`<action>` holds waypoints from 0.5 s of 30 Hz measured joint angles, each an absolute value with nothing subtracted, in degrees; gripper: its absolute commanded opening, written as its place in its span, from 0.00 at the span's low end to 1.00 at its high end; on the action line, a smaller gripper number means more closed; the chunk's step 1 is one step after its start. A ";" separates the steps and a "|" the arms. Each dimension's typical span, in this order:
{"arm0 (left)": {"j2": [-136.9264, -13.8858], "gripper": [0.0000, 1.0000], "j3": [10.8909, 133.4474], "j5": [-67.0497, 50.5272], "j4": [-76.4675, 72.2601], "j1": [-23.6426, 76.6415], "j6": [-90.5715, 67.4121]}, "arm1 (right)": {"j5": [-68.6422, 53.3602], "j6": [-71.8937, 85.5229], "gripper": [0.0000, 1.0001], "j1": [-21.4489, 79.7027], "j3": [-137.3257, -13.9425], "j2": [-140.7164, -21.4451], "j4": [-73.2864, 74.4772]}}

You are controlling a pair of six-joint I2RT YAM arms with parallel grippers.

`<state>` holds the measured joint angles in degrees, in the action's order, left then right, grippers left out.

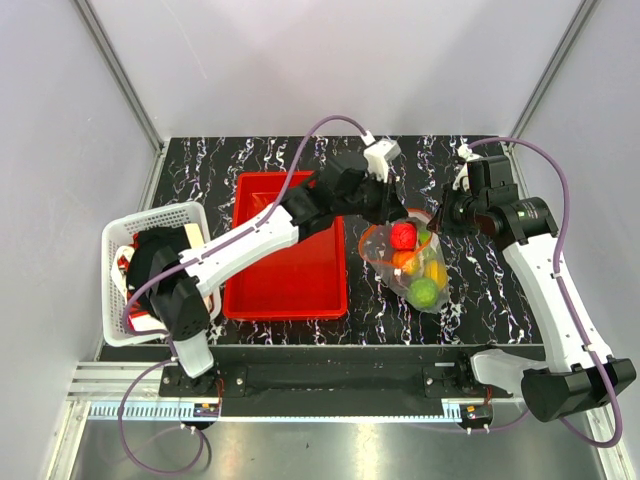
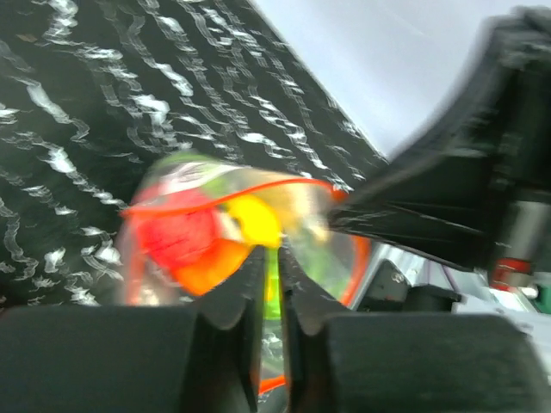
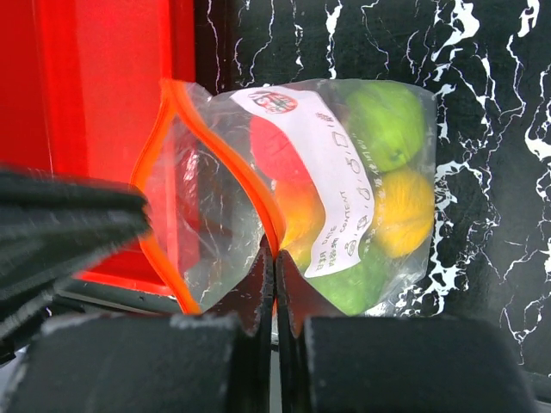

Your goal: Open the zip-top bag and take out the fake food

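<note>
The right gripper [image 3: 275, 258] clamps the bag [image 3: 215, 202] by its orange strip [image 3: 244, 176], mouth open; I cannot tell if the left gripper [image 2: 271, 255] holds it; next, lifting out the toy food [image 3: 392, 125].

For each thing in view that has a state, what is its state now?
zip-top bag: mouth open, rim pinched.
fake food: inside the bag.
right gripper: shut on the bag's rim.
left gripper: at the bag's mouth, with a narrow gap between its fingers; its grip is unclear.
red tray: no food seen in it.
white basket: holds some items, partly hidden.
</note>
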<state>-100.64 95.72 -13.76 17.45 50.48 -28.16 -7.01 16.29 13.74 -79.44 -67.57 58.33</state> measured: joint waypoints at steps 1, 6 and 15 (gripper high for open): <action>-100.82 0.08 96.03 -14.24 17.37 51.11 -28.25 | -7.20 16.27 0.00 13.74 -79.44 -67.57 58.33; -103.61 0.14 95.85 -14.81 18.00 53.98 -28.99 | -7.97 16.29 0.00 13.74 -79.44 -67.57 58.19; -106.10 0.48 91.70 -9.10 20.51 57.87 -32.62 | -8.71 16.51 0.00 13.74 -78.32 -67.55 57.65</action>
